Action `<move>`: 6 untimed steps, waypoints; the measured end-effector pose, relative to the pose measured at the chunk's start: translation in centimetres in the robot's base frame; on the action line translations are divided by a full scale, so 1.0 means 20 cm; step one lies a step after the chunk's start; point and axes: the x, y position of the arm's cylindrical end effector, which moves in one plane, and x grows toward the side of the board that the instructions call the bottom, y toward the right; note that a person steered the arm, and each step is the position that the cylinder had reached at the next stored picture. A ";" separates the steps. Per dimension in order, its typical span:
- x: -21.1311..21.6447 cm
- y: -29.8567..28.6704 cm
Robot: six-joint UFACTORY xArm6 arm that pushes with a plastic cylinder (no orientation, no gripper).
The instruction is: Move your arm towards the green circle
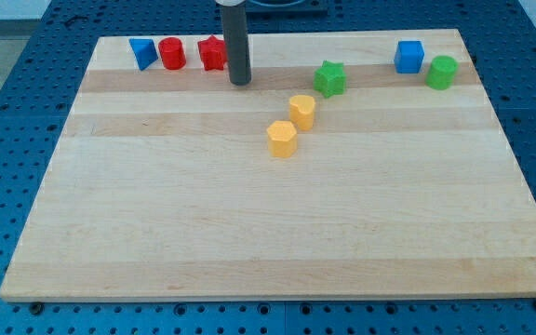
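The green circle (442,72), a short green cylinder, stands near the board's top right corner, just right of a blue cube (409,56). My tip (240,82) is the lower end of a dark rod that comes down from the view's top. It rests on the board far to the left of the green circle, just right of a red star (213,53). A green star (329,78) lies between my tip and the green circle.
A blue triangle (141,52) and a red cylinder (172,53) stand at the top left. Two yellow blocks (302,111) (282,139) sit near the middle, below and right of my tip. The wooden board (249,233) lies on a blue perforated table.
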 end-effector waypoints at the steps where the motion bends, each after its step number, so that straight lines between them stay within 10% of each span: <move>1: -0.04 0.05; 6: -0.28 0.94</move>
